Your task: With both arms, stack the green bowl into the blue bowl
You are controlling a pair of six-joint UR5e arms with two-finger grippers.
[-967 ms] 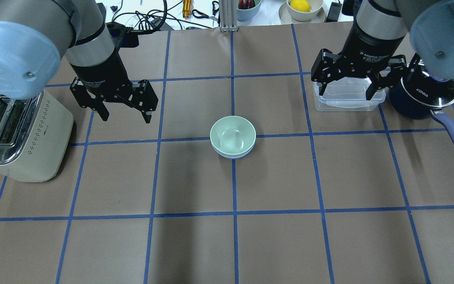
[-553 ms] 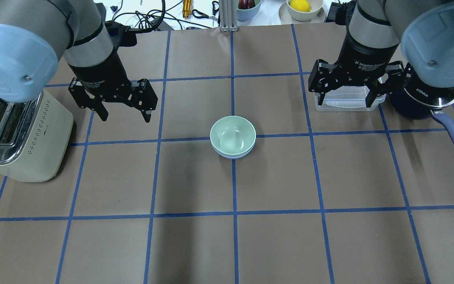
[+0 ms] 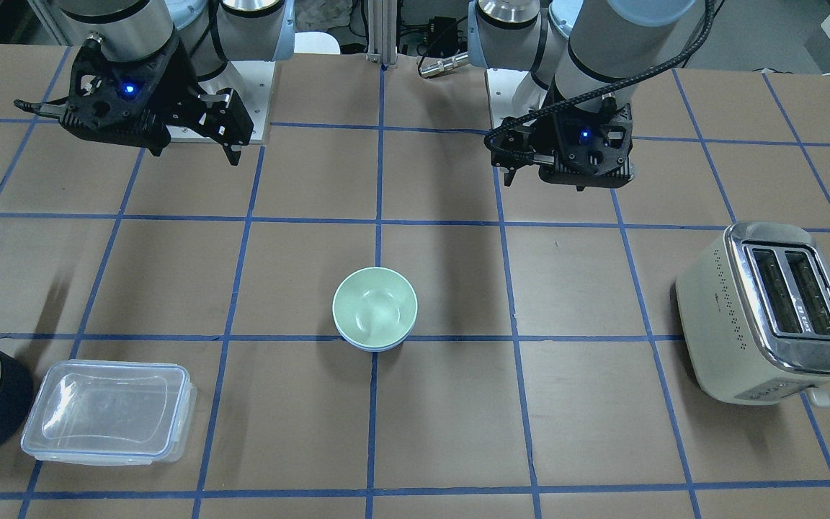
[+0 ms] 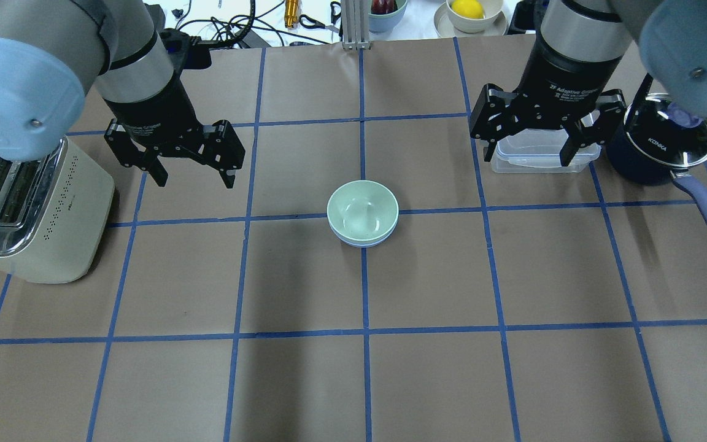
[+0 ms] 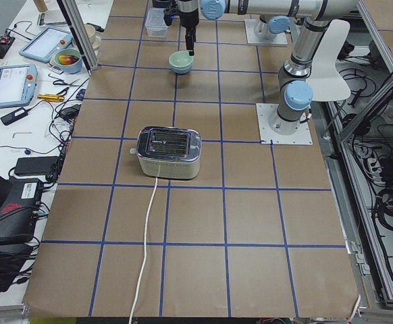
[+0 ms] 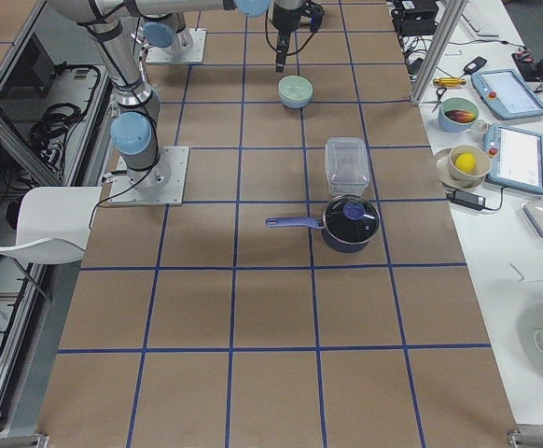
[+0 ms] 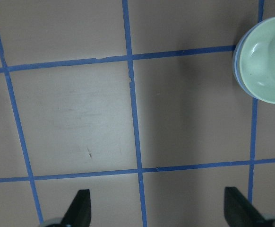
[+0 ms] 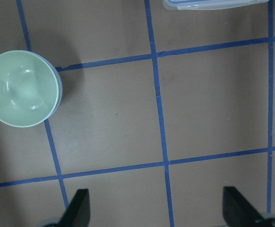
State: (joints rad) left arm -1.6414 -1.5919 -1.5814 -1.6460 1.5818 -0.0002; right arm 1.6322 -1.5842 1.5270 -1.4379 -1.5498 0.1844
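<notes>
The green bowl sits nested inside the blue bowl at the table's centre; only the blue bowl's rim shows beneath it. The stack also shows in the front-facing view, with the green bowl over the blue rim. My left gripper is open and empty, raised above the table to the left of and beyond the bowls. My right gripper is open and empty, raised to the right of and beyond them. Both wrist views show the green bowl apart from the open fingers.
A cream toaster stands at the left edge, close to my left arm. A clear lidded container lies below my right gripper. A dark navy saucepan with a purple handle stands beside it at the right.
My right gripper has shifted a little to the left and toward the bowls. My left gripper has stayed in place. The bowls have not moved.
</notes>
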